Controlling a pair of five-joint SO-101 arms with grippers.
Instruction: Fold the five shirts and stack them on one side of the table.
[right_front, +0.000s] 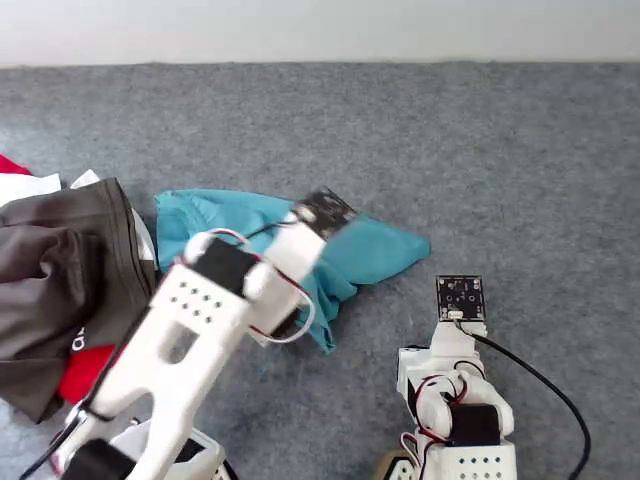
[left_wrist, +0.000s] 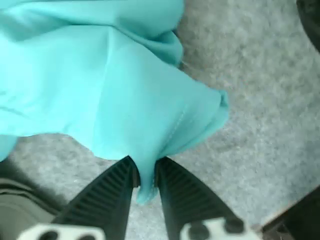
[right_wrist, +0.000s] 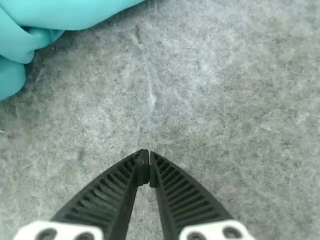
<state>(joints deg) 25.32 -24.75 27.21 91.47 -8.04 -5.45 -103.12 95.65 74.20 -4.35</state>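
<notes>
This looks like a robotics test bench, not a home: a table covered in plain grey felt against a bare white wall, a left arm and right arm in white plastic with loose cables and bare camera boards, a teal shirt crumpled on the felt.

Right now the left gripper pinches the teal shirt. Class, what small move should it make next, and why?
Probably draw the pinched edge outward to spread the teal shirt. The left gripper is shut on its edge, and it lies bunched on the table, too crumpled to fold. The right gripper sits shut over bare table nearby.
</notes>
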